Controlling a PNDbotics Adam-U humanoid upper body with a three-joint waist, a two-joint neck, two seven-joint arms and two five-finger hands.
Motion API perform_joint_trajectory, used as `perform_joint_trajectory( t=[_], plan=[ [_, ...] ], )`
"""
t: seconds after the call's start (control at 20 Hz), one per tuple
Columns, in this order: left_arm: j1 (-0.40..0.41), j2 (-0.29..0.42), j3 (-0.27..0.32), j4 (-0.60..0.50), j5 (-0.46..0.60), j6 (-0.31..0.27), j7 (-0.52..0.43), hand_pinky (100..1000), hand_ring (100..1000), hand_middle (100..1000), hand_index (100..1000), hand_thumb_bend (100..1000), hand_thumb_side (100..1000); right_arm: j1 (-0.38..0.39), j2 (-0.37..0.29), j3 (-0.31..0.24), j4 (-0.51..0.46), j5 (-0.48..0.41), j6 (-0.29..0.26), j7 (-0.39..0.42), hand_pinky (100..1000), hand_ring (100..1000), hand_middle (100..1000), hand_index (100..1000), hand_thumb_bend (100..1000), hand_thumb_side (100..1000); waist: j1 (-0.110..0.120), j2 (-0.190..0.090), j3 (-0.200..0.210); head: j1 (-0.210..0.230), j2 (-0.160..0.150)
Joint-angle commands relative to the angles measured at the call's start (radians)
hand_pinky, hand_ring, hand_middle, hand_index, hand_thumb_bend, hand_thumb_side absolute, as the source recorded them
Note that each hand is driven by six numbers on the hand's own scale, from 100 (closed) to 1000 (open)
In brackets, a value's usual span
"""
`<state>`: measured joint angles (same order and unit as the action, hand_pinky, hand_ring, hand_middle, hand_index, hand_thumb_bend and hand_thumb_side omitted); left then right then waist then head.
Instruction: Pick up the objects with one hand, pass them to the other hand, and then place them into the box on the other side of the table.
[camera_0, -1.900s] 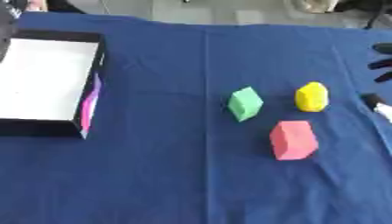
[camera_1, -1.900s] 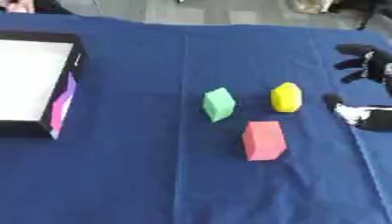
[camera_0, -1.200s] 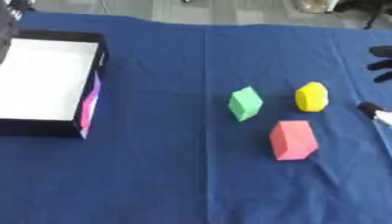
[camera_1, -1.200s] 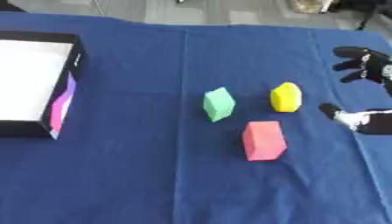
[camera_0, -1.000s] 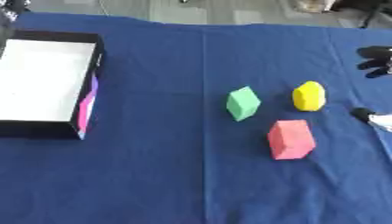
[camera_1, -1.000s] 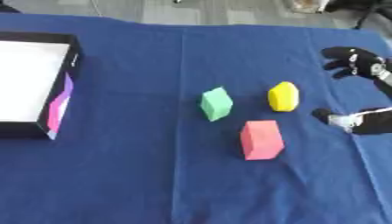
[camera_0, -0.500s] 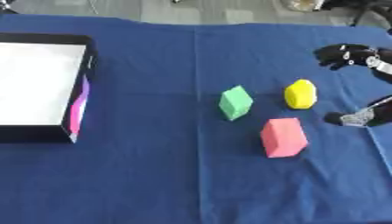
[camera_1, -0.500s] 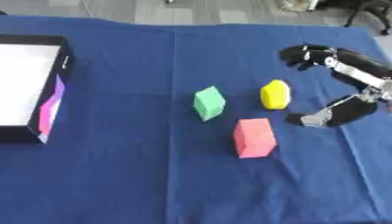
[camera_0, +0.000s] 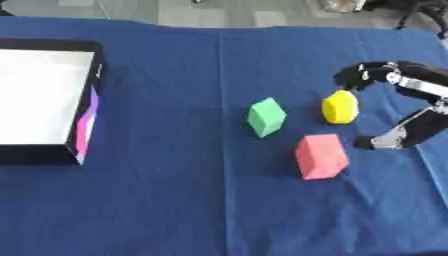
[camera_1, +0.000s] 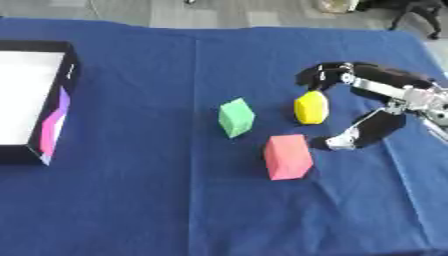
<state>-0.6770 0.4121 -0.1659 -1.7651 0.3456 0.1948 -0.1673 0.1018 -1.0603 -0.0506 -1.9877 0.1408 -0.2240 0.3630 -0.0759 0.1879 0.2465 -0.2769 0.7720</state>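
Reaching in from the right edge, the right hand (camera_1: 372, 97) hangs over the counter (camera_1: 157, 200) with its fingers (camera_1: 319, 75) curved above the far side of the yellow block (camera_1: 311, 107) and its thumb (camera_1: 346, 140) held well above the cloth to the block's right; the digits stand spread apart and clasp nothing, and whether any fingertip touches the block cannot be told. The yellow block stands upright on the blue cloth, right of the green block (camera_1: 236, 117), which is turned at an angle and just apart from it. The pink block (camera_1: 288, 156) lies nearer the robot, below and between the other two, not touching the thumb. Well apart, at the left edge of the counter, sits the black box (camera_0: 52, 100) with a white inside and a pink and purple panel on the side wall facing the blocks. Nothing lies between the blocks and the box. The right eye view shows more of the arm behind the hand, with its silver parts, while the left eye view shows more of the box. The left hand appears in neither view.
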Motion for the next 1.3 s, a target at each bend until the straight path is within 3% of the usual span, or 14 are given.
perform_joint_trajectory(
  t=[0.05,0.35,0.6,0.95,1.3],
  plan=[
    [-0.019,0.010,0.001,-0.014,-0.004,0.004,-0.003,1000,992,891,714,100,618,-0.005,-0.040,0.003,-0.012,0.021,0.013,0.050,787,823,909,911,552,448,-0.010,-0.012,0.000,-0.005,-0.002],
    [-0.019,0.010,0.001,-0.014,-0.005,0.006,-0.004,1000,993,884,710,100,615,-0.009,-0.036,0.018,-0.012,-0.010,0.005,0.157,774,827,919,919,592,478,-0.011,-0.011,0.002,-0.009,-0.002],
    [-0.019,0.008,0.000,-0.015,-0.006,0.009,-0.006,1000,994,883,709,100,615,-0.017,-0.026,0.027,-0.012,0.004,0.006,0.189,778,826,878,907,594,488,-0.012,-0.008,0.005,-0.018,-0.002],
    [-0.021,0.004,-0.001,-0.018,-0.005,0.009,-0.008,1000,996,885,710,100,617,-0.028,-0.005,0.056,-0.012,0.094,0.051,0.139,782,824,839,898,579,492,-0.011,-0.003,0.011,-0.030,-0.002],
    [-0.024,0.002,-0.004,-0.019,-0.006,0.003,-0.016,1000,997,885,709,100,621,-0.037,0.020,0.082,-0.012,0.124,0.104,0.102,774,824,838,900,575,488,-0.013,0.009,0.017,-0.034,-0.002]
  ],
)
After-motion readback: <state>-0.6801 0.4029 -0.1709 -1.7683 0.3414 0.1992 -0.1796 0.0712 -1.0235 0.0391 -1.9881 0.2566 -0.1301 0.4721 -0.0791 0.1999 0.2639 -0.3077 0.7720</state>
